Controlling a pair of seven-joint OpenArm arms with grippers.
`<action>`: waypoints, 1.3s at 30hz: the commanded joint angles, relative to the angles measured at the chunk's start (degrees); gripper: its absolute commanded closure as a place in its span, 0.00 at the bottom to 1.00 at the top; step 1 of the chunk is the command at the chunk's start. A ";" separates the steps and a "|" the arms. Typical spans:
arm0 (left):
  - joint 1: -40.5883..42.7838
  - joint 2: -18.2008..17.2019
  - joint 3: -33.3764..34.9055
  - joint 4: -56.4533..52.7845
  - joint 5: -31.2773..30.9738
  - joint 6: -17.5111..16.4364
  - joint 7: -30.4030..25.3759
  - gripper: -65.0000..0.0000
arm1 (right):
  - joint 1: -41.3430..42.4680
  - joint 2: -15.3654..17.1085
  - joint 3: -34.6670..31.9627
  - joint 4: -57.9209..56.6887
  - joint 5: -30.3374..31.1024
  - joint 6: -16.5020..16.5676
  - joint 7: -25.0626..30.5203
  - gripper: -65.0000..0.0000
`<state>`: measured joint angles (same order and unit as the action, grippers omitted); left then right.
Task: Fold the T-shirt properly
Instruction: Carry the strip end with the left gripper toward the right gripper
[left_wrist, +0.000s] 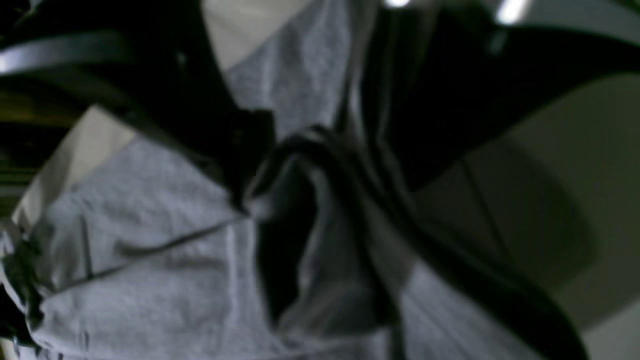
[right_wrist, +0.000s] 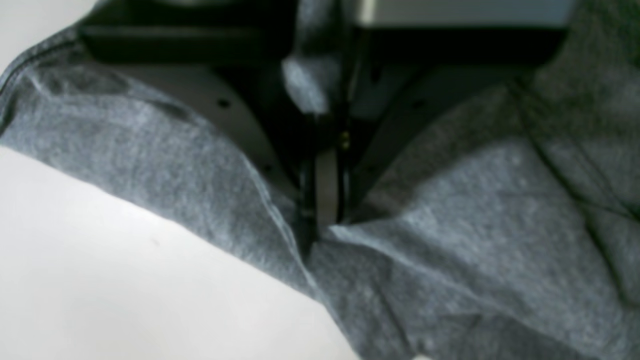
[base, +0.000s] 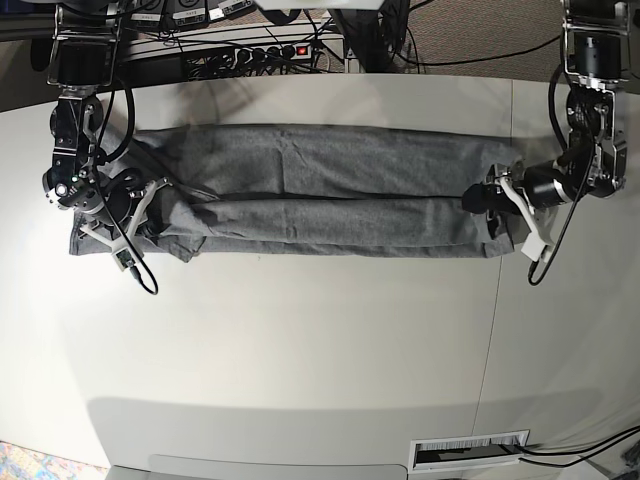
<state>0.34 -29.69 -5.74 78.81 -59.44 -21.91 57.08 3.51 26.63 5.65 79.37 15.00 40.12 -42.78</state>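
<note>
On the left side of the base view the right tool (base: 140, 215) sits at one end of the T-shirt (base: 330, 190). Its wrist view shows the two jaws pressed together with a fold of grey cloth caught between them, so it is pinching the T-shirt there. The T-shirt lies on the white counter (base: 300, 340) as a long narrow band, already folded lengthwise, with one long flap laid over the middle. It runs from the right tool across to the left tool (base: 490, 205) on the right side of the same view. The left tool is at the other end of the band, and in its wrist view the dark jaws stand on both sides of a bunched ridge of cloth. This picture is blurred, so I cannot tell if they are spread around the cloth or already gripping it. I judge that the cloth is light, soft and limp: it will sag and wrinkle when it is lifted, and a thin pinch may slip out. It is not fragile. A good place to take hold is the two end corners, through all layers together, so that the long folds do not open when the ends are brought over for the next fold.
</note>
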 joint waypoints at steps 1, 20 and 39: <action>0.39 -0.66 0.35 -0.20 2.34 0.92 3.93 0.70 | 0.96 0.83 0.35 0.63 0.31 -0.12 0.39 1.00; -10.71 0.87 0.35 8.79 -21.68 -15.30 11.17 1.00 | 0.94 0.52 0.28 0.63 0.59 -0.12 -0.94 1.00; -6.93 23.96 0.35 12.00 -18.29 -18.09 10.91 1.00 | 0.96 0.55 0.28 0.66 2.05 -0.12 -1.60 1.00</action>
<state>-5.54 -5.48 -5.26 89.86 -75.53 -39.51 69.54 3.64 26.37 5.65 79.40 16.56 39.92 -44.31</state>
